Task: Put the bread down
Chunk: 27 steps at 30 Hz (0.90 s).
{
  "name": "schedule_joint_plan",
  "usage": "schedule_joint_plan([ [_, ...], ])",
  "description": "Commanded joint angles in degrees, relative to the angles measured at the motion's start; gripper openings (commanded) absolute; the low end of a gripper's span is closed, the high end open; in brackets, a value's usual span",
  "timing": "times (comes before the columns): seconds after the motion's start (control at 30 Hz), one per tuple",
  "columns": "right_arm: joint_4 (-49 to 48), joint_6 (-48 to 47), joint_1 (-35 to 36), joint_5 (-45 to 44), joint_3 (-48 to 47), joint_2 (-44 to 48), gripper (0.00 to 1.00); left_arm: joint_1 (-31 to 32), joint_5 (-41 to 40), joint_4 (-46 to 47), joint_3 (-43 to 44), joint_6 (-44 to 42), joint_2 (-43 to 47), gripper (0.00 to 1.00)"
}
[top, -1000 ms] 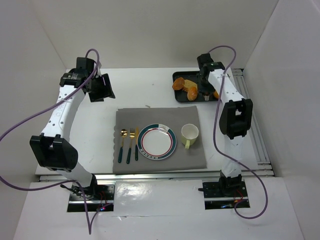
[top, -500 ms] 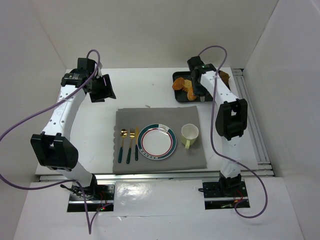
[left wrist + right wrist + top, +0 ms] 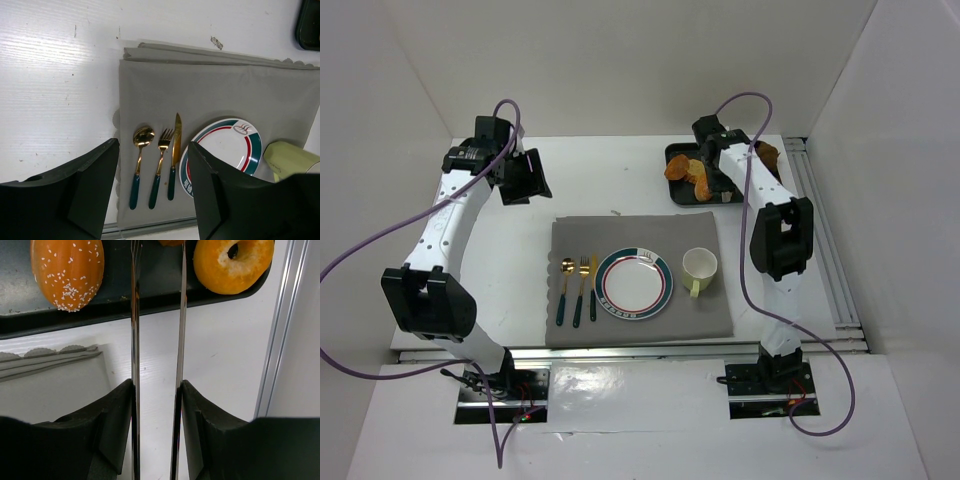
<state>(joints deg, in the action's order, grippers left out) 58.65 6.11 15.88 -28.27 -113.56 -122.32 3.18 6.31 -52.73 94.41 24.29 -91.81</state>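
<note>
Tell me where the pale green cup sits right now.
In the top view, the pale green cup stands on the grey placemat, just right of the plate, right of centre.

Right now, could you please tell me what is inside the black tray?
The black tray holds a sesame-seeded bun and a ring-shaped roll; a third piece is cut off, and the right arm covers the tray's middle from above.

Right claw point(image 3: 158, 250) tips mid-picture, and an orange bread sliver point(image 3: 170, 242) at the wrist view's top edge
</note>
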Motion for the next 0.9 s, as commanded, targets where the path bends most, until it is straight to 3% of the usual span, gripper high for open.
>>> schedule_joint_plan([
  [0.0,0.9,0.2,0.4,-2.2,-0.9,0.0,0.49,-0.3,0.5,0.7,-0.5,0.5,0.5,0.70],
  [0.4,-0.9,0.2,-0.8,-1.2,-1.4,-3.1,0.46,-0.3,0.5,0.7,-1.0,0.5,0.5,0.70],
  [0.87,0.2,0.8,-0.8,0.1,-1.4,2.4,0.05,-0.3,1.0,1.2,-1.0,0.5,0.5,0.70],
])
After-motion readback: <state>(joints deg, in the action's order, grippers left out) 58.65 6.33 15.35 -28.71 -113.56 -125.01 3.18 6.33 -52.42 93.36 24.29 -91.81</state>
